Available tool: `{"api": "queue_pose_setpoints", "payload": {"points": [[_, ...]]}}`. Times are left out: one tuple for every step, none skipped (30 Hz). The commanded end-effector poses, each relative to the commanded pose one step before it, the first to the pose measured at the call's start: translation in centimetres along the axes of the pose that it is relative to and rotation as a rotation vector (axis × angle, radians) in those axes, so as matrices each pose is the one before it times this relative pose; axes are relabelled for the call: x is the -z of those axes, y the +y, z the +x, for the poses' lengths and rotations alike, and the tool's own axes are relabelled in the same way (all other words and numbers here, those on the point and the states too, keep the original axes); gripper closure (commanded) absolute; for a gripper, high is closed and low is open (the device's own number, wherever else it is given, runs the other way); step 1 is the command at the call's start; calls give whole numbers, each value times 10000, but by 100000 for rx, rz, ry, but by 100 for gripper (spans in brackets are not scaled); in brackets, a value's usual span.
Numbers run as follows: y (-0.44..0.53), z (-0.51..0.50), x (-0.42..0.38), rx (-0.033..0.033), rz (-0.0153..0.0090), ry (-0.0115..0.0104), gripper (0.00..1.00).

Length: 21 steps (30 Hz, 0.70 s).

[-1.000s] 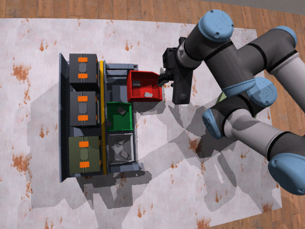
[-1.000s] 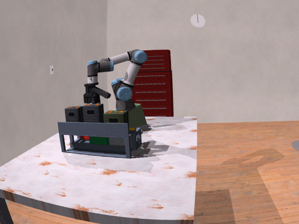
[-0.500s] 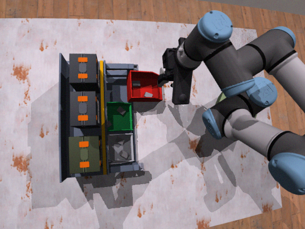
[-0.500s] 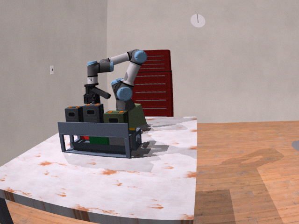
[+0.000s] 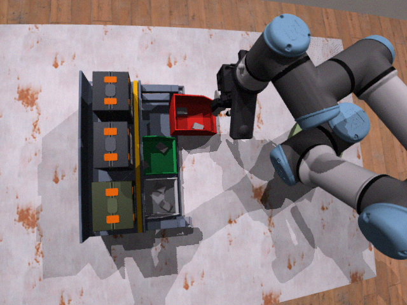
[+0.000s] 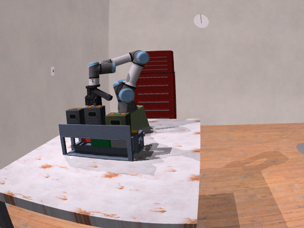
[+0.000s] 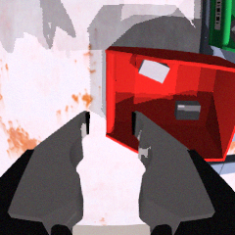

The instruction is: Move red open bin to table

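Tipping looks the likeliest trouble: the red bin (image 5: 194,118) (image 6: 86,140) (image 7: 147,115) juts toward three o'clock from the shelf (image 5: 137,164) (image 6: 94,130) (image 7: 227,169) in the top view, its pale part (image 5: 198,125) (image 7: 154,71) loose inside. The fingers (image 5: 215,106) (image 6: 95,102) stand slightly apart, clamped on nothing; closing off-centre could skew it, and lifting by one wall might spill parts.

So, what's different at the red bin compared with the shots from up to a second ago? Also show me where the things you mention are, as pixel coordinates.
Nothing visibly changed. The gripper (image 5: 215,106) (image 6: 94,101) (image 7: 111,113) is open at the front of the red bin (image 5: 184,122) (image 6: 87,140) (image 7: 148,116), as before; nothing was visibly taken hold of or let go. The bin still juts out from the shelf (image 5: 81,147) (image 6: 94,130) (image 7: 206,29), two parts (image 5: 197,125) (image 7: 154,71) showing inside.
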<state>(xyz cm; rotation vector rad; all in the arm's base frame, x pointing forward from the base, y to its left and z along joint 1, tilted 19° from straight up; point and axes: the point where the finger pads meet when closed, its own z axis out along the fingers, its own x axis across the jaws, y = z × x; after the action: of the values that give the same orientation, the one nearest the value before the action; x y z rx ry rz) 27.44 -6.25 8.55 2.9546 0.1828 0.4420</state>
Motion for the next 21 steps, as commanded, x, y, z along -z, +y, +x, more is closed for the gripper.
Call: {"api": "queue_pose_setpoints", "payload": {"points": [[492,435,508,47,-174,121,80],[0,0,0,0,0,0,80],[0,0,0,0,0,0,80],[733,7497,2694,0,0,0,80],[733,7497,2694,0,0,0,80],[733,7497,2694,0,0,0,80],[733,7497,2694,0,0,0,80],[733,7497,2694,0,0,0,80],[0,0,0,0,0,0,80],[0,0,0,0,0,0,80],[0,0,0,0,0,0,80],[0,0,0,0,0,0,80],[0,0,0,0,0,0,80],[0,0,0,0,0,0,80],[0,0,0,0,0,0,80],[0,0,0,0,0,0,80],[0,0,0,0,0,0,80],[0,0,0,0,0,0,80],[0,0,0,0,0,0,80],[0,0,0,0,0,0,80],[693,7343,2599,11,18,116,80]]}}
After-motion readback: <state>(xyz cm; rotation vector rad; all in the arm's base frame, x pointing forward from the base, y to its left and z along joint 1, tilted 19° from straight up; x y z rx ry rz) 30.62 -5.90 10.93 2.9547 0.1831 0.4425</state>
